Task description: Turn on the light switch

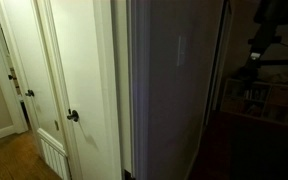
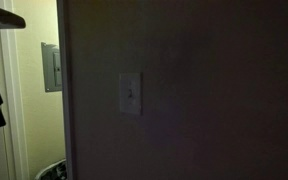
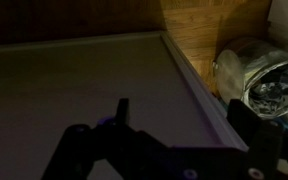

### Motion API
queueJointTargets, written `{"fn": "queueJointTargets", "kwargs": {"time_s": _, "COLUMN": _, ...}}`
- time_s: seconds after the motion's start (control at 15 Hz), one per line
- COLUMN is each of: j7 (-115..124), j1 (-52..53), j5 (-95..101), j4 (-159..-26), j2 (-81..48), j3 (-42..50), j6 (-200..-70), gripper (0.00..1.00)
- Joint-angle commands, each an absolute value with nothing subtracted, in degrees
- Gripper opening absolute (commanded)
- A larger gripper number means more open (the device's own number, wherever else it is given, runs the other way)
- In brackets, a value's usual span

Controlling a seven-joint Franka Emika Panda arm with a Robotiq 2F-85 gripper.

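Although the scene was recorded in dim light, the following were catalogued.

1. The light switch [image 2: 130, 93]: a small, pale, upright plate with a slim vertical rocker, mounted on a dark wall [image 2: 214, 90]. In an exterior view it was found just toward 9 o'clock of the frame's centre. The same switch [image 1: 180, 48] was made out only faintly in an exterior view, toward 1 o'clock of centre. Which way the rocker was tipped could not be told.

2. The robot arm [image 1: 269, 25]: registered as a dark outline at 2 o'clock, well apart from the switch.

3. The gripper [image 3: 181, 118]: seen in the wrist view, entering from 6 o'clock. Its fingers [image 3: 246, 125] were held spread and empty, with a grey flat surface [image 3: 74, 75] visible between them.

4. White doors [image 1: 79, 70]: placed at 9 o'clock of the switch wall, with a dark round knob [image 1: 72, 116] fitted low on one.

5. A shelf [image 1: 256, 95]: located at 3 o'clock below the arm; its contents were too dark to be identified.

6. A grey panel box [image 2: 51, 67]: fixed to a lit pale wall at 9 o'clock of the switch.

7. A shiny bin [image 3: 259, 75]: stood on a wood floor [image 3: 209, 25] at 3 o'clock in the wrist view, just beside the edge strip [image 3: 189, 75] bordering the grey surface.
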State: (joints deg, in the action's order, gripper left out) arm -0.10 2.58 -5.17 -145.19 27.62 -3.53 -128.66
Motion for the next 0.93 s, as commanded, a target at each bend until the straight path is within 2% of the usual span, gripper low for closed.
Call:
{"fn": "queueJointTargets", "kwargs": {"time_s": 0.0, "j7": 0.27, "j1": 2.67, "j5": -3.67, "j4": -144.6, "j2": 26.77, "j3": -3.13, "j6": -129.45, "gripper": 1.0}}
{"fn": "queueJointTargets", "kwargs": {"time_s": 0.4, "j7": 0.51, "j1": 2.53, "j5": -2.6, "j4": -143.47, "j2": 25.95, "j3": -3.4, "j6": -129.79, "gripper": 1.0}}
{"fn": "queueJointTargets", "kwargs": {"time_s": 0.87, "j7": -0.4, "j1": -0.1, "j5": 0.84, "j4": -142.39, "j2": 20.31, "j3": -1.23, "j6": -136.48, "gripper": 1.0}}
